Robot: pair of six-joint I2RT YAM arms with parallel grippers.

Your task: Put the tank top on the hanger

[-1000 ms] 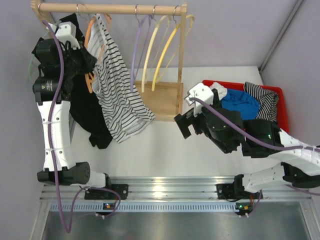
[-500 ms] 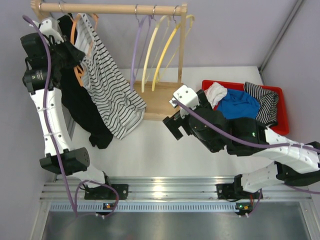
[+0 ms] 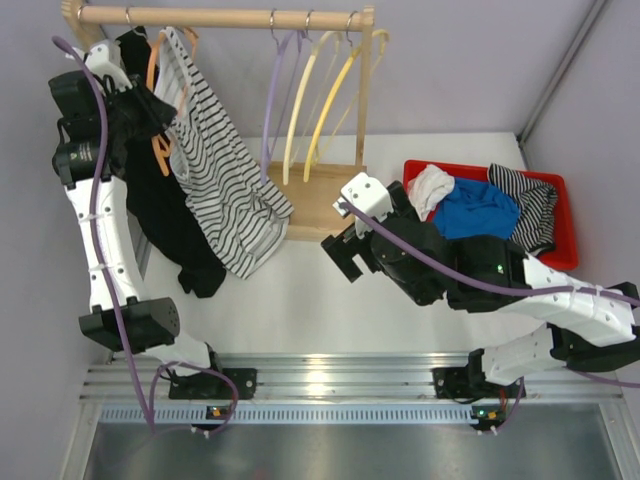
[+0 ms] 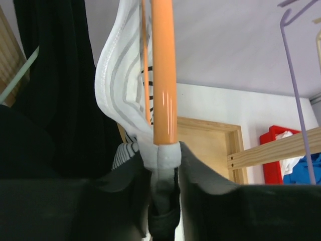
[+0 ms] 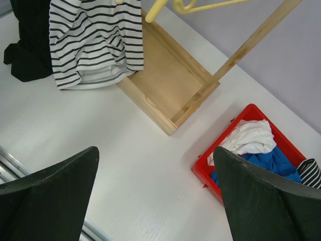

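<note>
At the upper left of the top view, beneath the wooden rail [image 3: 220,16], the orange hanger [image 4: 164,75] and the striped tank top [image 3: 215,170] edge were pinched together by the left pincer [image 4: 163,165]. The right pincer [image 5: 155,150] was held spread above the white table [image 3: 300,290].

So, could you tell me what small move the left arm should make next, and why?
Probably open the left gripper slightly and back away. Its jaws are clamped on the orange hanger, the striped tank top already drapes from it, and the hook appears to sit over the wooden rail, though that is hard to confirm.
</note>
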